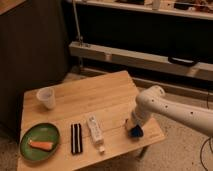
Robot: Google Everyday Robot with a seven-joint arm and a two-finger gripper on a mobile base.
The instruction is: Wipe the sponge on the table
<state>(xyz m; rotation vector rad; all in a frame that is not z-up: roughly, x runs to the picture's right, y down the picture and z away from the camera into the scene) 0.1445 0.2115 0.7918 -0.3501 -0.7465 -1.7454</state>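
At the bench's (100,100) right front corner, the end effector (132,125) sits right on the sponge (136,132), sponge down on the wood; whether it's gripping or just resting there, cannot tell.

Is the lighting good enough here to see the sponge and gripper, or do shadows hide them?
Camera view: warm, dim light; the table top is evenly lit without glare, and it is dark beyond it. The gripper is down at the sponge near the table's right edge; the arm shades it, yet its blue shows.
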